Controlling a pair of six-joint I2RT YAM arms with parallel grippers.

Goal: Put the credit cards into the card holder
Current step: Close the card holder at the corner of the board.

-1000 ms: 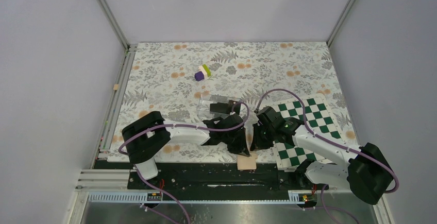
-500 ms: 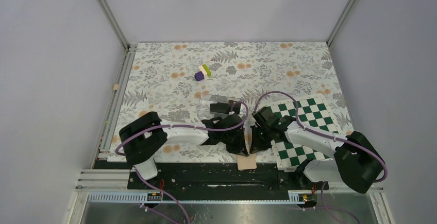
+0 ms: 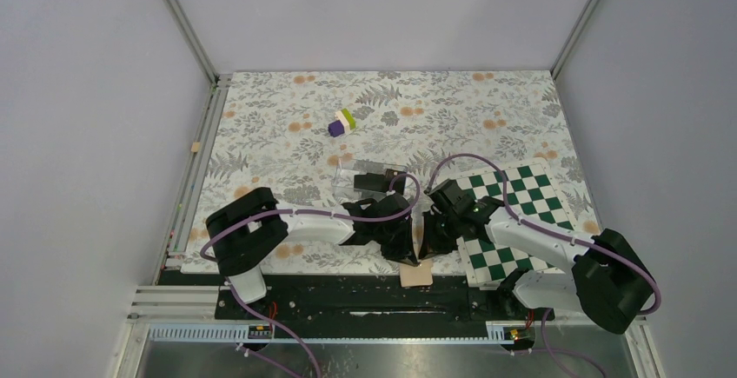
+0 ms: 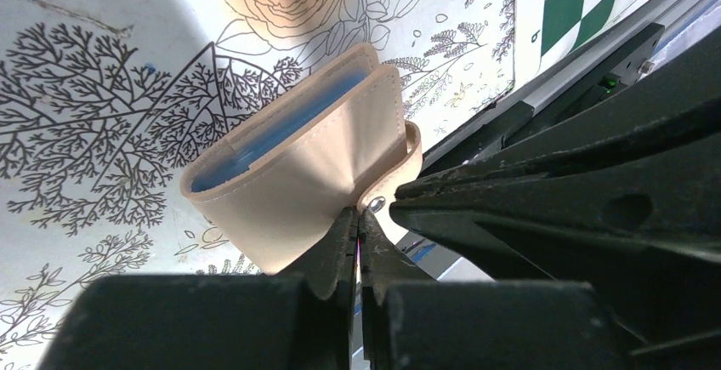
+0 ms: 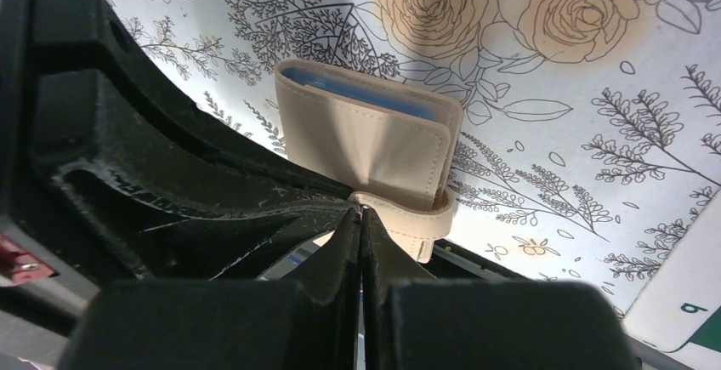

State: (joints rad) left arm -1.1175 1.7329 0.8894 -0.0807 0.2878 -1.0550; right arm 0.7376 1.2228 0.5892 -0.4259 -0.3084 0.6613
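Observation:
The card holder (image 3: 415, 274) is a tan folded wallet lying at the table's front edge, partly over the black base. It shows light blue inside in the left wrist view (image 4: 315, 174) and in the right wrist view (image 5: 374, 140). My left gripper (image 3: 407, 255) (image 4: 357, 213) is shut, its tips against the wallet's strap beside the snap button (image 4: 375, 204). My right gripper (image 3: 424, 251) (image 5: 360, 211) is shut, its tips at the same strap from the other side. One black credit card (image 3: 370, 181) lies in the clear case behind the grippers. No card shows in the wallet.
A clear plastic case (image 3: 348, 172) sits just behind the left gripper. A green-white checkerboard (image 3: 513, 208) lies under the right arm. A purple-green-white block cluster (image 3: 341, 122) stands further back. The black base rail (image 3: 348, 295) runs along the front edge.
The right arm's elbow and shoulder have shifted slightly. Both grippers stay shut and close together at the wallet, which has barely moved.

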